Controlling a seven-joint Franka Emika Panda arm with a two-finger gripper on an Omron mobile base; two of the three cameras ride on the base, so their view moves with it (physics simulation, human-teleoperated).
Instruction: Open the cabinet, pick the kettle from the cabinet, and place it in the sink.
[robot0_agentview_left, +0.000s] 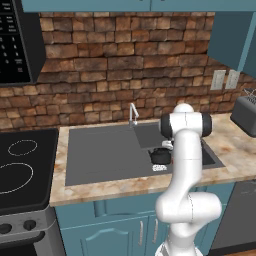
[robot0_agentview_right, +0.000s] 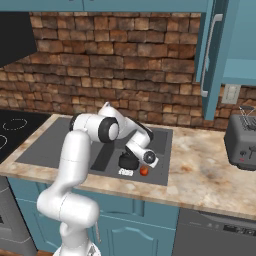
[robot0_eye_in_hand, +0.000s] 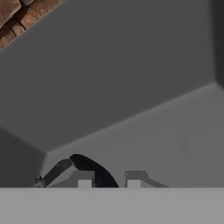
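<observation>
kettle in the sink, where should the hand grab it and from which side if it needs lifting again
Probably the arched top handle of the kettle, coming from above. It sits upright on the floor of the sink, so that arch is the highest part, and the basin walls make a sideways approach awkward.

Left half of the sink (robot0_agentview_left: 100, 155) lies bare and wide, easy passage there. The right end is crowded: the kettle (robot0_agentview_left: 160, 156) sits on the basin floor, a small red thing (robot0_agentview_right: 144, 171) just beside it, basin walls close around. The faucet (robot0_agentview_left: 132, 115) stands at the back rim. The open cabinet door (robot0_agentview_right: 212, 55) juts out above the table (robot0_agentview_right: 200, 170); the toaster (robot0_agentview_right: 242, 140) blocks the far right.
</observation>
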